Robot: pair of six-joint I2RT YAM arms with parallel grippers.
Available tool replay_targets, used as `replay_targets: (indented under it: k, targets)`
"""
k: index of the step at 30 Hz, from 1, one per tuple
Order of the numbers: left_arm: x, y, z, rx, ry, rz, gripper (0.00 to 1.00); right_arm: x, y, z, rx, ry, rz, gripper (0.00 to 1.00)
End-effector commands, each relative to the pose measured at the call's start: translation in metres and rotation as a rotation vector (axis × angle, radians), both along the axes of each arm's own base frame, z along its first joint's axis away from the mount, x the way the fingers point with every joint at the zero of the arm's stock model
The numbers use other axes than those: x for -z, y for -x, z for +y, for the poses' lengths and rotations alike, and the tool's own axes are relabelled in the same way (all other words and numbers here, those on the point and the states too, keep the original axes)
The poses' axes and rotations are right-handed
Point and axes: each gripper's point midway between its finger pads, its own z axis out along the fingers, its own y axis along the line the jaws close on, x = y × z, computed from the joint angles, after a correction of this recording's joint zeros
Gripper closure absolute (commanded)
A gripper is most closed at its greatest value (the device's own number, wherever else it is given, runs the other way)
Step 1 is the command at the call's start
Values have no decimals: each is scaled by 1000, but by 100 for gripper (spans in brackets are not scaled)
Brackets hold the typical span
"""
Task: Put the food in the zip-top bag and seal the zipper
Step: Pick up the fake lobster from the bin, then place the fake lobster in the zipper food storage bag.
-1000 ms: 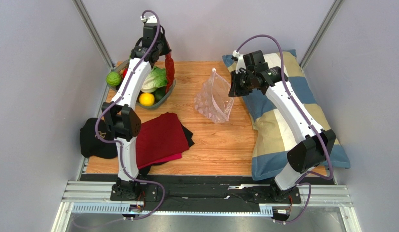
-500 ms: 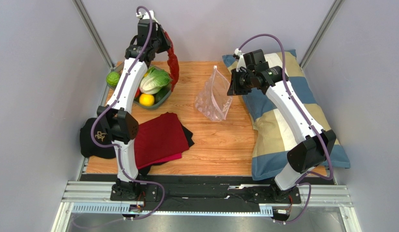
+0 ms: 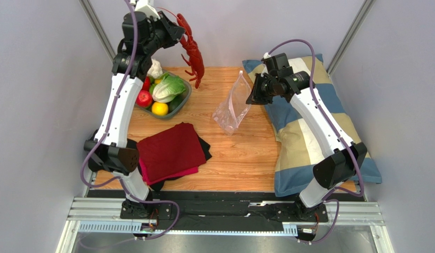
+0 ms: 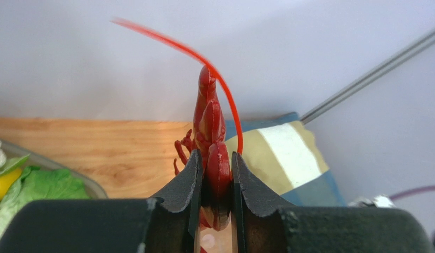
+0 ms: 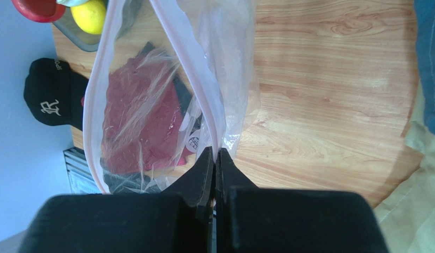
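**Lobster aloft, bag pinched at its mouth**

Lobster [image 3: 192, 50], long and red, hangs tail-down in the air above the table's [image 3: 240, 153] far edge, between the tray [image 3: 187, 97] and the zip-top bag [image 3: 233, 105]. The left gripper [image 4: 217, 158] has its 2 jaws clamped on the lobster's body.

The tray holds a red fruit [image 3: 144, 98], a yellow lemon [image 3: 160, 108], a leafy green lettuce [image 3: 169, 87], a white piece [image 3: 155, 68] and a dark green piece [image 3: 175, 104].

The bag hangs tilted, its lower end above the wood. The right gripper [image 5: 214, 155], jaws pressed together, pinches it at the mouth edge, where the zipper [image 5: 190, 68] strips spread apart. Through its clear walls the folded red cloth [image 3: 169, 150] shows.

A black cap [image 5: 50, 100] lies beside the cloth, and a checked pillow [image 3: 304, 142] lies under the right arm.
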Motion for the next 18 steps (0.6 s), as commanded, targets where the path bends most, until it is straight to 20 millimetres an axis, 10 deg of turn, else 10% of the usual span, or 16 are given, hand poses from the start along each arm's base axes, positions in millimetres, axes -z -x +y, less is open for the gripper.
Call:
replay_targets:
  k: [1,18]
  targets:
    - [-70,44,-10,114,84,-201,100,-29,4,14,78,-68,-21,100]
    - [-71,91,-38,240,191,-139,100,1,-43,68,120,-118,55,100]
